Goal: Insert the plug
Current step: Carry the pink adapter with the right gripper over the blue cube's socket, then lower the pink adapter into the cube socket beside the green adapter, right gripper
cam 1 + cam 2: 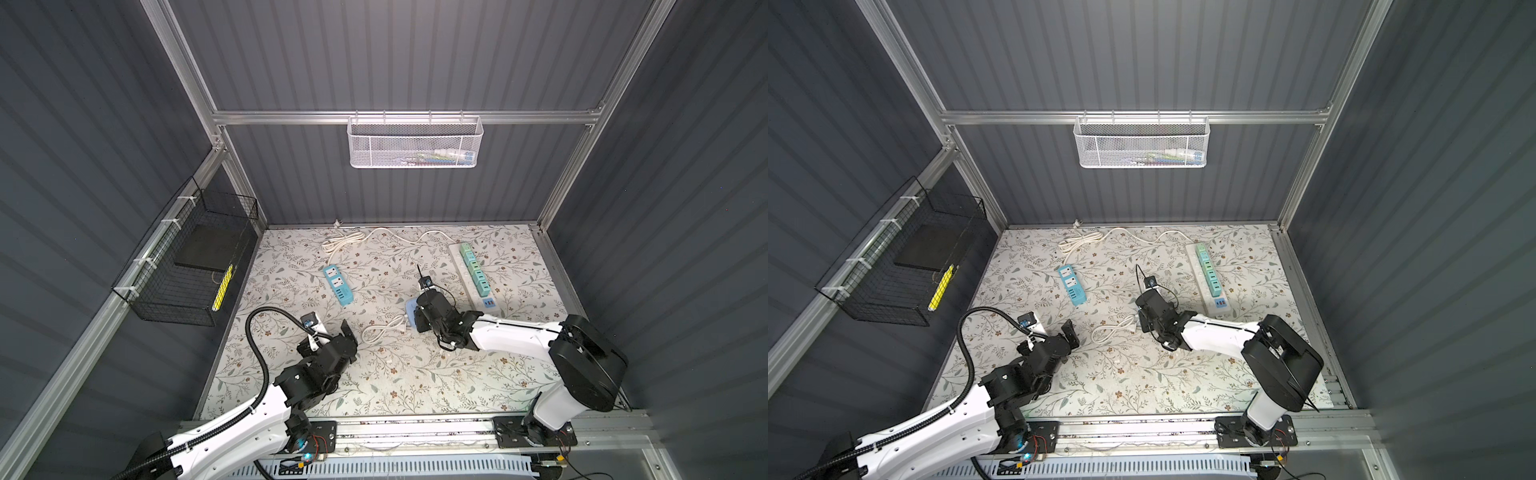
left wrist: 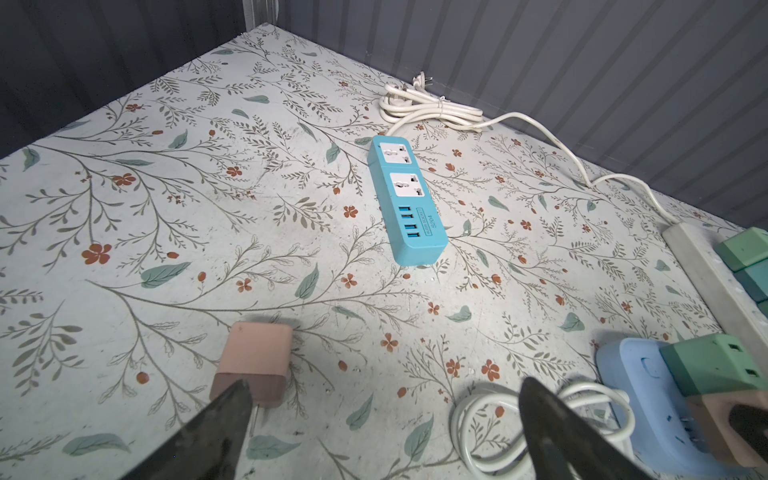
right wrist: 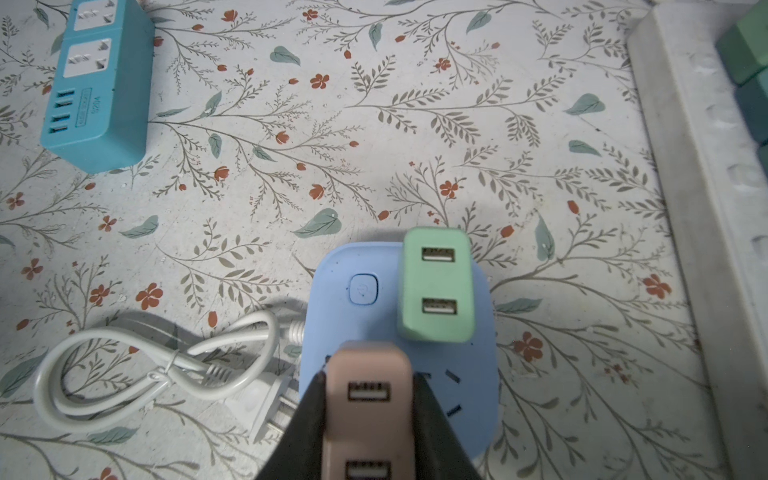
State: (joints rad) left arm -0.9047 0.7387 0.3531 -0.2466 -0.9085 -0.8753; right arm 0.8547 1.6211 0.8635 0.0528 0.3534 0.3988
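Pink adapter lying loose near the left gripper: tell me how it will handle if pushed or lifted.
The pink adapter looks like a rigid, boxy shell, so it should probably slide, not roll. Lying flat on the table, it seems unlikely to tip. Its smooth sides might slip in the open left gripper.

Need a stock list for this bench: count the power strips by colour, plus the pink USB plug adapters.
Teal rectangular plastic power strip: 1
Long white plastic power strip: 1
Light-blue rounded plastic power strip: 1
Pink boxy plastic USB plug adapters: 2
Total: 5
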